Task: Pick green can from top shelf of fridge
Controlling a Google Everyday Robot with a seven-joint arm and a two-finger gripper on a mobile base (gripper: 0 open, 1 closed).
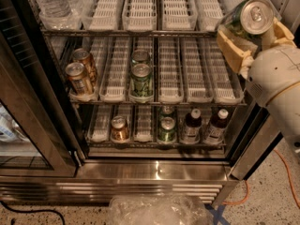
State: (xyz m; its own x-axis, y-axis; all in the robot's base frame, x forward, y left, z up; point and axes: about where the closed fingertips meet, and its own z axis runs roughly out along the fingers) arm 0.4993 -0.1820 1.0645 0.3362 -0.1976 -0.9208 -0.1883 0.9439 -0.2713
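Dark green showed under a silver lid where the green can (248, 20) sat clamped between the tan fingers (229, 43) of the gripper (255, 34). It was just off the right end of the top shelf (140, 8) and in front of it, with its lid turned toward the camera. The can was already free of that shelf's white lane trays.

To finish the pick well, I judged the squeeze should be kept firm and the arm drawn straight back from the shelf. It should also steer clear of the fridge (154, 170) upright beside that shelf end.

The can's lower body was hidden by the pads and the white arm (276, 78), so its markings were hard to read. The shelf's rear was cut off at the top, as were the water bottles (51, 1) at its left end.
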